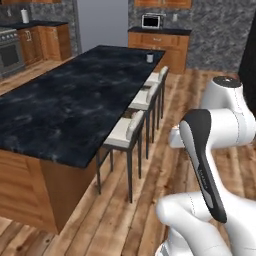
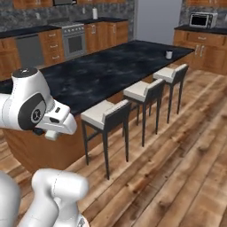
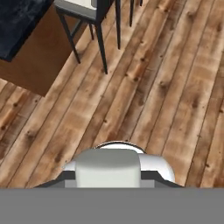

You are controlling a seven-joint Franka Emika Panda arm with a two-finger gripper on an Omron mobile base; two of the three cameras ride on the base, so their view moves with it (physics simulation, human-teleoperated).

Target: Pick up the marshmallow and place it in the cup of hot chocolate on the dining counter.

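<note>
1. End effector (image 3: 108, 176) sits at the bottom edge of hand view. Only the dark tips peek out either side of the marshmallow (image 3: 108, 164), and the lower parts are cut off.
2. Jaws are narrow, closed on the marshmallow. It's a pale block w/ rounded top, held over the wood floor (image 3: 166, 87), nr the tabletop's near corner.
3. Cup of hot chocolate (image 1: 149, 58) (image 2: 169, 54) stands at the far right end of the dining counter tabletop (image 1: 70, 100) (image 2: 106, 71), nr its edge. It's too small to make out the contents.
4. Three stools (image 2: 106, 116) line the tabletop's right side. In hand view the seats are cropped.
5. Microwave (image 2: 203, 20) is on the far wall counter. No readable text or brand anywhere.
</note>
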